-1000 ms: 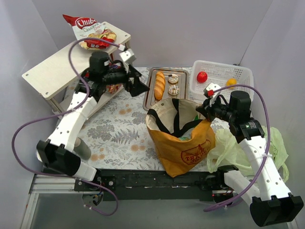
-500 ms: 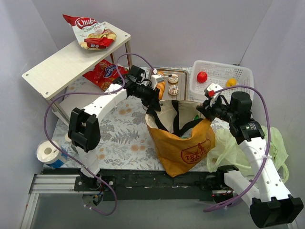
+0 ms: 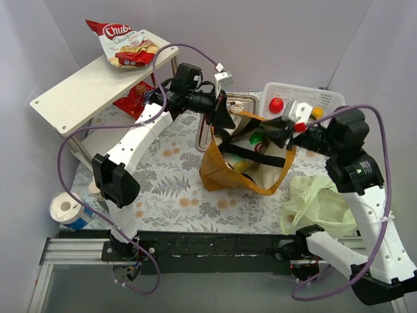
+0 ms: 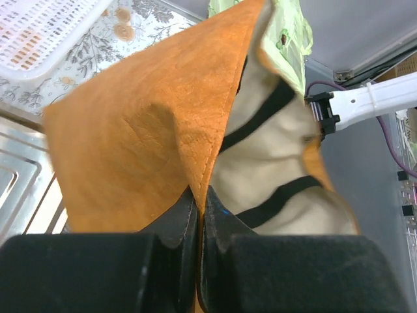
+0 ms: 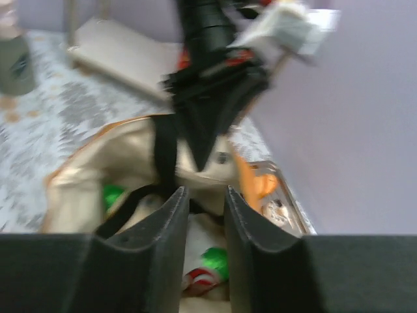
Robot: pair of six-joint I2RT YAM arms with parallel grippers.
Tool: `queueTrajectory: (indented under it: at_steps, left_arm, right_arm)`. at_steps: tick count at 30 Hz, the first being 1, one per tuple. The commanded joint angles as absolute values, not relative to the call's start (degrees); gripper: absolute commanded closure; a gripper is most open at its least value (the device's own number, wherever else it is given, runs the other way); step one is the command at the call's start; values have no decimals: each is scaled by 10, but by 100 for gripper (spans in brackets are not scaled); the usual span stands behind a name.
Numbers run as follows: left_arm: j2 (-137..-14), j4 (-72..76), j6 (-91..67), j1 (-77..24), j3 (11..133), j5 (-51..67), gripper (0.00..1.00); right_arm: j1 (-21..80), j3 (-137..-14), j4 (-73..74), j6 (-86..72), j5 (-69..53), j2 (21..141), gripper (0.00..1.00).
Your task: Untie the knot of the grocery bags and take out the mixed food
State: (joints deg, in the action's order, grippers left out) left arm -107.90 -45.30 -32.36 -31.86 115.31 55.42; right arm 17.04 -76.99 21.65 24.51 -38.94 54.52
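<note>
The mustard-orange tote (image 3: pixel 215 171) hangs raised and tipped, mouth wide. My left gripper (image 3: pixel 227 120) is shut on its back rim; in the left wrist view that gripper (image 4: pixel 201 192) pinches the orange tote (image 4: pixel 130 130) edge. My right gripper (image 3: pixel 273 129) hovers at the tote's right rim. In the right wrist view this gripper (image 5: pixel 205 192) stands open, nothing between its fingers, over the cream tote (image 5: pixel 85 163) lining. Green and red-white snack packets (image 5: pixel 212 267) lie inside. The pale green bag (image 3: pixel 319 202) lies crumpled at right. An apple (image 3: pixel 276 105) and orange (image 3: pixel 316 112) sit in the basket.
A white mesh basket (image 3: pixel 306 96) stands at back right. A metal tray (image 3: pixel 201 134) with a donut (image 3: pixel 236 104) lies behind the tote. A wooden shelf (image 3: pixel 85 88) at back left carries a snack packet (image 3: pixel 127 45), another red packet (image 3: pixel 133 98) beneath. A paper roll (image 3: pixel 65 208) sits near left.
My left arm moved a short way to the tote and shut on its rim. The tote rose and tipped. My right gripper opened and moved up and left.
</note>
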Motion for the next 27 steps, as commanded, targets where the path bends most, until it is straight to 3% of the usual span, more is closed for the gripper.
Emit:
queueTrajectory:
  at_steps: [1,9,12,17,27]
  left_arm:
    - [-1039,-428,-345,-345,1151,567,100]
    - [-974,-415,-342,-368,1067,543,100]
    - [-970,-431,-317,-368,1056,527,100]
    - [-947,-405,-297,-364,1009,507,100]
    - [-904,-357,-296,-345,932,525,100]
  right_arm:
    - [262,-705,350,366,-426,519,69]
    - [315,-440,481,481,-292,413,73]
    - [317,-408,497,532,-267,386,75]
    - [318,-486,583,590,-329,406,80]
    - [318,-570,345,507,-297,458,82]
